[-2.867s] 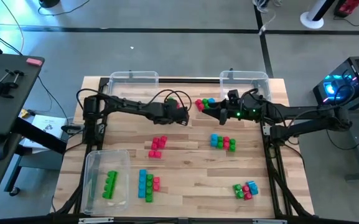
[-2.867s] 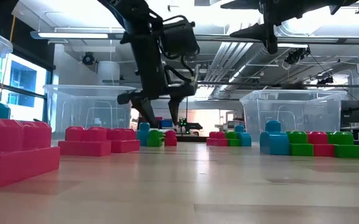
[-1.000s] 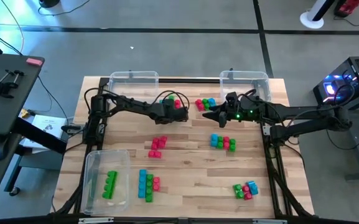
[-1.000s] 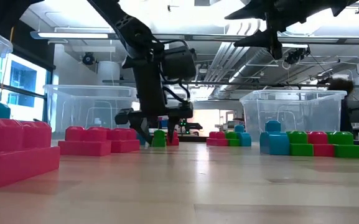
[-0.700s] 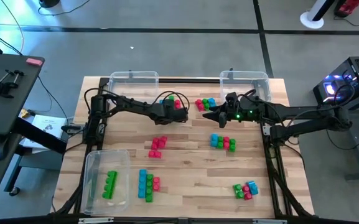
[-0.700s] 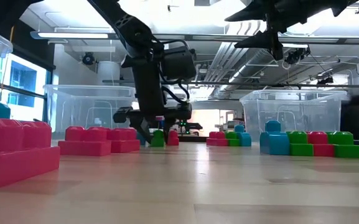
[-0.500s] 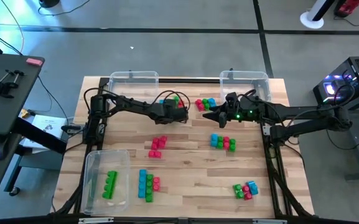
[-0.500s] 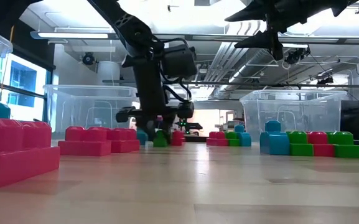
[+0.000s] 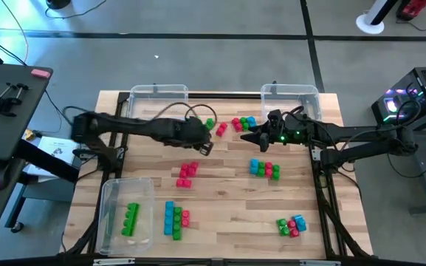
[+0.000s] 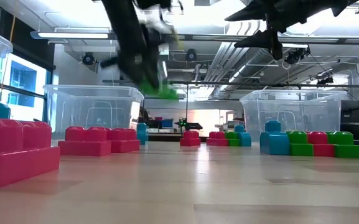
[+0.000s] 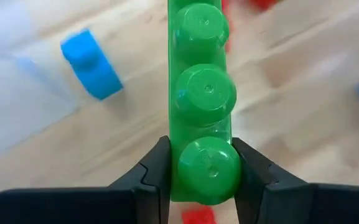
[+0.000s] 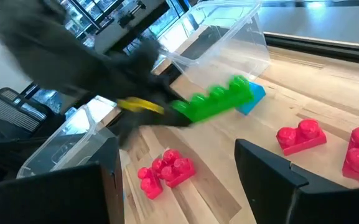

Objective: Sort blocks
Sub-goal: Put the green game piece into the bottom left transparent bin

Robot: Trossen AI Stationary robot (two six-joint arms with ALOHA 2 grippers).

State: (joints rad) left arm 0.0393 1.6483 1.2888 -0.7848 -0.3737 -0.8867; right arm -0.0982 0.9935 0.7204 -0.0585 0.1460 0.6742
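From above, the left pincer (image 9: 207,134) hangs over the rear middle of the wooden bench (image 9: 220,207), clamped on a green bar block (image 9: 210,123), while the right pincer (image 9: 248,136) hovers just across from it with fingers apart near a red, green and blue cluster (image 9: 244,123). At bench level the green bar block (image 10: 165,93) is lifted clear of the surface. The left wrist view shows both fingers (image 11: 151,171) pressing the four-stud bar (image 11: 203,93), and the right wrist view shows it (image 12: 219,99) airborne beside a clear bin (image 12: 229,31).
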